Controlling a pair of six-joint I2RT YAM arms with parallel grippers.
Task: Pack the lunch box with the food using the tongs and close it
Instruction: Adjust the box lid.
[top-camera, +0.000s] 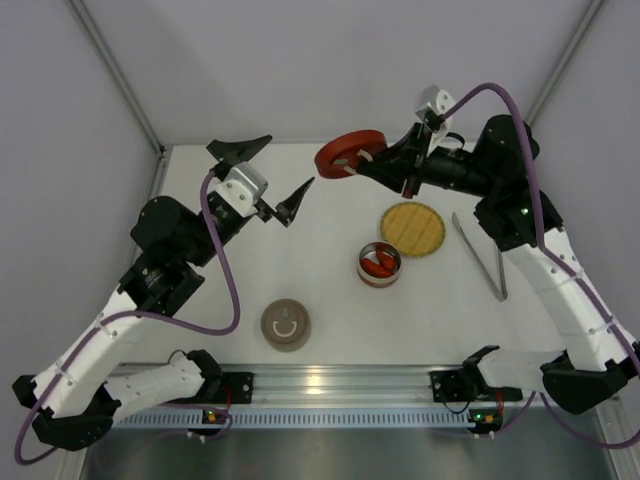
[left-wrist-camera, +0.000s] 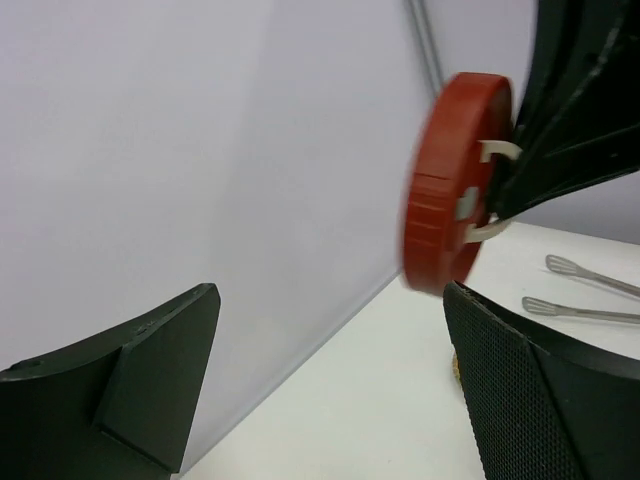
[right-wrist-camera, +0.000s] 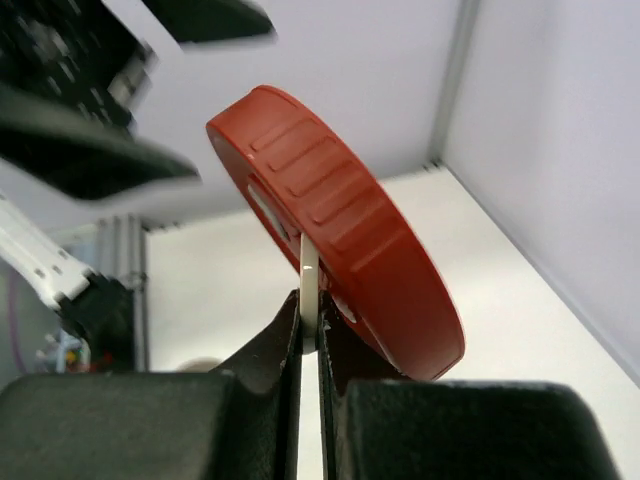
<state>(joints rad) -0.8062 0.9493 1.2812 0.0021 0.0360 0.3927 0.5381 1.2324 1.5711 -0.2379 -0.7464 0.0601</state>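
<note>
The right gripper (top-camera: 368, 157) is pressed together on the white handle (right-wrist-camera: 309, 285) of the red lid (top-camera: 338, 153), holding it on edge in the air, beyond the lunch box (top-camera: 379, 283) towards the back wall. The left gripper (top-camera: 272, 172), spread wide and empty, hangs beyond the box and to its left. Red food (top-camera: 378, 264) lies inside the box. The tongs (top-camera: 477, 255) lie to its right, pointing near-to-far. I'd say the lid must come nearward, down and flat.

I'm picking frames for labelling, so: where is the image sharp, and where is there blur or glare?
Top external: evenly lit and sharp, soft shadows, with glare on the metal rail at the near edge. Left wrist: the red lid looks slightly smeared. Right wrist: the red lid is crisp, the left gripper's fingers behind it are blurred.
</note>
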